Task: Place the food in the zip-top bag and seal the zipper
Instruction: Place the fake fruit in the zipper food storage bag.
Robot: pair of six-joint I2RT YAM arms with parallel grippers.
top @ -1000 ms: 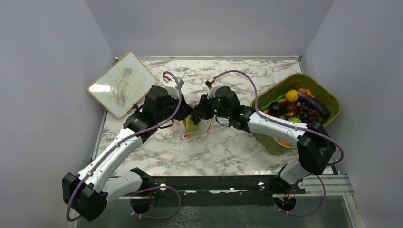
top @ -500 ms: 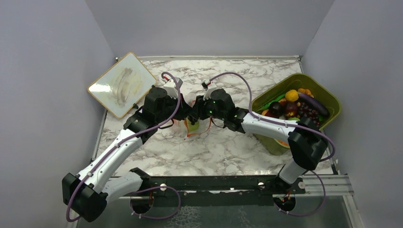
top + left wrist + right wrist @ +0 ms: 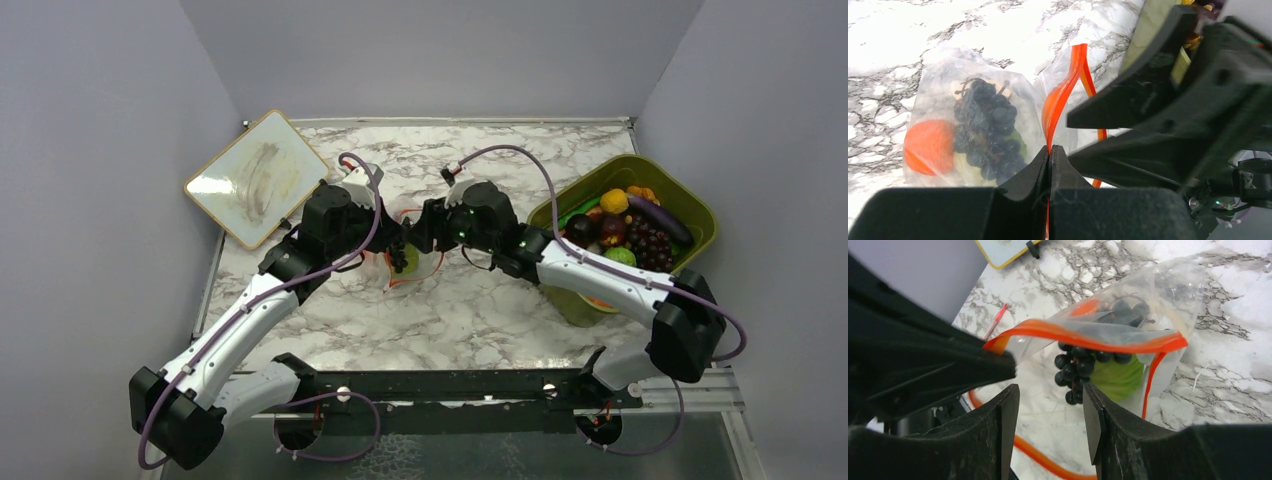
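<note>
You are at the placing step, as I read it. The zip-top bag [image 3: 408, 262] sits on the table [image 3: 480, 310] about midway between the near and far edges, a little left of centre. Already inside it are the dark grapes [image 3: 985, 130], an orange piece [image 3: 928, 146] and a green piece [image 3: 1120, 377].

Your left pincer [image 3: 1049, 165] is clamped tight on the zipper [image 3: 1064, 95], pinching the red-orange strip and holding it up off the marble. Your right pincer [image 3: 1048, 425] has its jaws parted with nothing between them and faces the bag's mouth at close range.

From the right wrist view the mouth gapes: the two red-orange edges bow apart over the grapes. The next move likely calls for drawing the open right pincer back from the bag, towards the bin.

Both arms reach forward and inward from the near edge, their wrists almost meeting over the bag. The right forearm passes close by the olive bin [image 3: 585, 180] at the table's right edge.
</note>
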